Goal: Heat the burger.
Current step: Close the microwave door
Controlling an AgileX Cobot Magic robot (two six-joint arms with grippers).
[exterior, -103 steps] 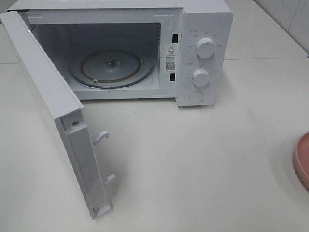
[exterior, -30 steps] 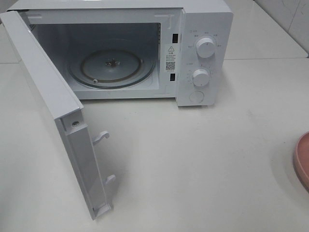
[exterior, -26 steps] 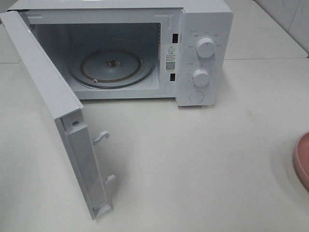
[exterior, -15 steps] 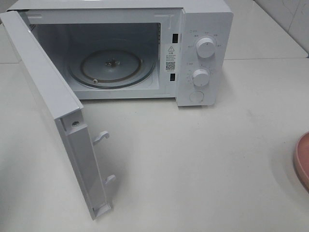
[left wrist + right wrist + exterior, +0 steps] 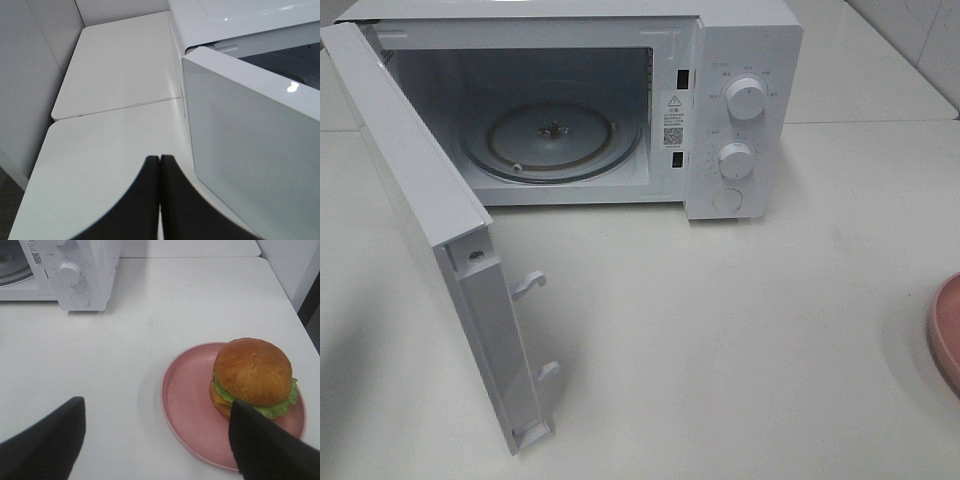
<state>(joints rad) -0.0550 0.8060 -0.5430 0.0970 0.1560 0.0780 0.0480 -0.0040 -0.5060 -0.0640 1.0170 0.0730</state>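
The burger (image 5: 252, 372), with a golden-brown bun, lettuce and cheese, sits on a round pink plate (image 5: 185, 405) in the right wrist view. My right gripper (image 5: 155, 447) is open, its two dark fingers (image 5: 45, 445) spread wide, just short of the plate and above the table. In the high view only the plate's edge (image 5: 947, 335) shows at the far right; the burger is out of that view. The white microwave (image 5: 740, 60) stands open with an empty glass turntable (image 5: 550, 140). My left gripper (image 5: 159, 200) is shut and empty, beside the door's outer face (image 5: 250, 165).
The open microwave door (image 5: 450, 240) juts out toward the front left of the white table. Two knobs (image 5: 746, 98) and a round button (image 5: 727, 200) are on the microwave's right panel. A table seam runs behind the microwave. Neither arm shows in the high view.
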